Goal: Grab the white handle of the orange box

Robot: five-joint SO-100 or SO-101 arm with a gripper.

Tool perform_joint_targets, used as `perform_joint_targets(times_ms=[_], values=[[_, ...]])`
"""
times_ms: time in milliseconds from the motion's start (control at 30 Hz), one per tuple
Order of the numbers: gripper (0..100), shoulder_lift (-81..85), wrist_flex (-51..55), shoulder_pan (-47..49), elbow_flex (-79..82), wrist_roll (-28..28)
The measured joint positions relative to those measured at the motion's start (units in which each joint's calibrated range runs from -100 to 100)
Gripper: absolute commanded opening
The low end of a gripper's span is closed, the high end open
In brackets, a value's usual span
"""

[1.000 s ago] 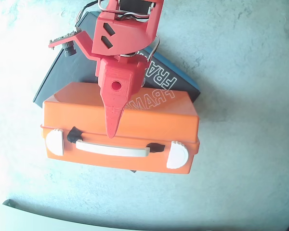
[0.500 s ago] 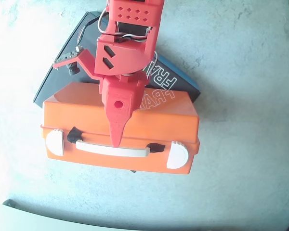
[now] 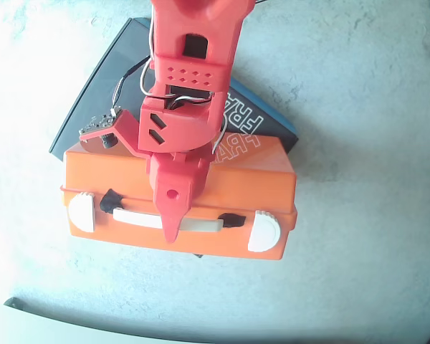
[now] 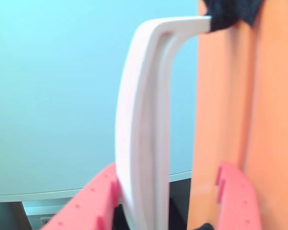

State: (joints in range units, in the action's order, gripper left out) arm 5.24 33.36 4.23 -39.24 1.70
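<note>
The orange box lies on the table with its white handle along the near side in the overhead view. My red gripper reaches down over the middle of the handle. In the wrist view the handle runs up between my two red fingers. The left finger touches it, and the right finger lies against the box wall, with a gap between it and the handle. The gripper is open around the handle.
Two white latches flank the handle, which hangs on black mounts. A dark flat box with white lettering lies under and behind the orange box. The grey table surrounds them, and a pale edge shows at the bottom left.
</note>
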Motion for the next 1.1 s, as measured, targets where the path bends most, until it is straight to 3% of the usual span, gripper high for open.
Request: perform_joint_targets(times_ms=[433, 500, 600, 633, 933, 1100], values=[[22, -11.46, -1.95, 0.10, -9.63, 6.06], [18, -11.99, -3.31, 0.10, -9.63, 6.38], [2, -12.34, -4.41, 0.30, -9.63, 6.38], [1, -12.34, -4.50, 0.30, -9.63, 6.38], [1, -11.99, -5.18, -1.51, -6.75, 6.38], [1, -10.30, -5.52, -1.71, 2.70, 10.87]])
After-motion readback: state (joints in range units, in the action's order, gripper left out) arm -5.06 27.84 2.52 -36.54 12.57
